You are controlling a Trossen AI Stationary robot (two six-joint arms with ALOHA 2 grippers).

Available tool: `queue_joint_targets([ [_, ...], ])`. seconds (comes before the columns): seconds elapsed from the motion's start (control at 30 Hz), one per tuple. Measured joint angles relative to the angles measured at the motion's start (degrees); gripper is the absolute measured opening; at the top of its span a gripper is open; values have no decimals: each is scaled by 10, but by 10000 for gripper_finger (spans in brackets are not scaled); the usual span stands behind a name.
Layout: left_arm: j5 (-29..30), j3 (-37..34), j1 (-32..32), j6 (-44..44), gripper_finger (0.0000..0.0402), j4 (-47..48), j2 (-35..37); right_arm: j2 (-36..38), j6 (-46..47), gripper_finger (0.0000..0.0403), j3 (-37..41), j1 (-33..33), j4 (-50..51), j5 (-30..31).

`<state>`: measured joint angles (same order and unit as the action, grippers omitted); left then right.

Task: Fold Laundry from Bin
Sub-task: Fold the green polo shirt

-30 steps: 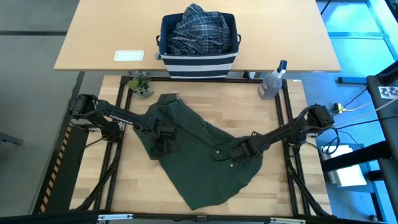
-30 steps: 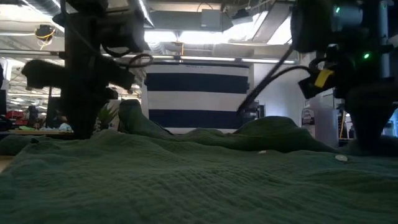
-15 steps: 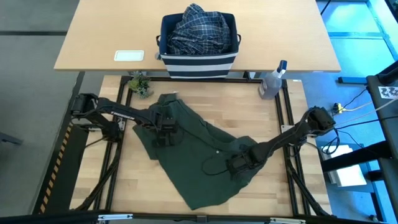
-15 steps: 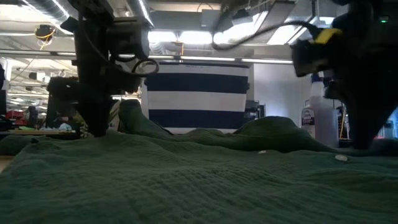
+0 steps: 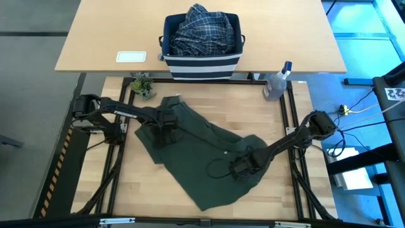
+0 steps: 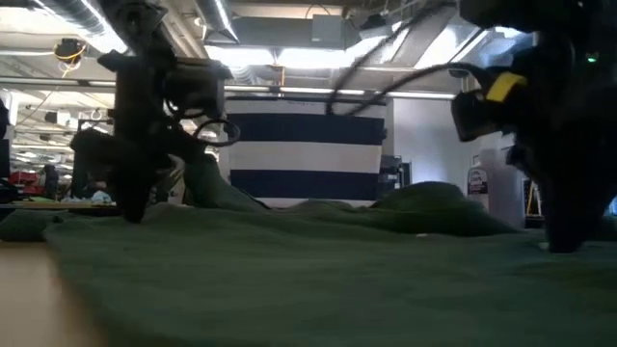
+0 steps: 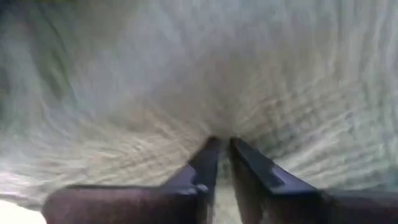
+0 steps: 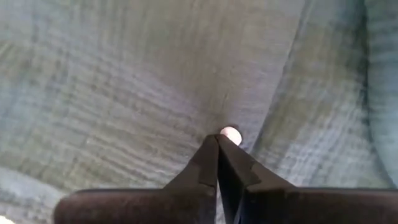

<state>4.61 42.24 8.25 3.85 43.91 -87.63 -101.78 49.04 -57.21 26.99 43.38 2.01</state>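
Note:
The dark olive-green garment (image 5: 196,158) lies spread and rumpled on the wooden table (image 5: 278,126). My left gripper (image 5: 166,125) points down onto its far left part and is shut on the cloth (image 7: 224,144). My right gripper (image 5: 239,169) points down onto its near right part, shut beside a small white button (image 8: 230,132). The bin (image 5: 202,63) stands on the far table with the blue-and-white plaid shirt (image 5: 202,28) heaped in it. In the low view the left gripper (image 6: 135,207) and right gripper (image 6: 564,241) stand on the green cloth. My left gripper pinches a small pucker of the garment's upper layer (image 7: 222,134) between its two fingertips, from above, pointing down. Creases run toward the tips. The garment lies on the table all around. My right gripper pinches the cloth (image 8: 214,124) just beside the white button, from above, pointing down. Folds in the cloth meet at the tips. How many layers are caught cannot be seen. The garment rests on the table.
A clear spray bottle (image 5: 276,83) stands at the table's far right corner, a small plant (image 5: 143,85) at the far left corner. A white card (image 5: 131,56) lies on the far table left of the bin. Bare wood shows at the near left (image 5: 145,190).
My left gripper has gone toward the far edge, my right gripper toward the near edge and slightly left. The garment has been drawn out between them. Its near left edge has pulled back, so in the low view bare table now shows at the near left.

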Motion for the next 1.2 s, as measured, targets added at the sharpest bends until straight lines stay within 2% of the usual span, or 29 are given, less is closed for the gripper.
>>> queue_joint_targets([
  [0.27,-103,-8,-65,56,25,-33,1,0,9,1,3,-16,117,31],
  [0.4,-164,-10,-105,93,24,-125,-1,-1,-1,1,4,-38,142,60],
  [0.53,-191,-10,-150,109,24,-243,-1,-1,-29,1,5,-65,143,92],
  [0.6,-198,-5,-167,106,24,-259,-1,-1,-46,1,5,-78,142,99],
  [0.7,-195,15,-179,107,24,-231,-1,-1,-69,1,5,-92,142,98],
  [0.9,-176,68,-182,105,24,-95,-1,24,-73,1,5,-87,175,89],
  [1.1,-69,140,-179,76,24,28,0,70,-66,1,4,-67,184,90],
  [1.2,-17,181,-171,56,24,69,0,93,-61,1,4,-55,176,117],
])
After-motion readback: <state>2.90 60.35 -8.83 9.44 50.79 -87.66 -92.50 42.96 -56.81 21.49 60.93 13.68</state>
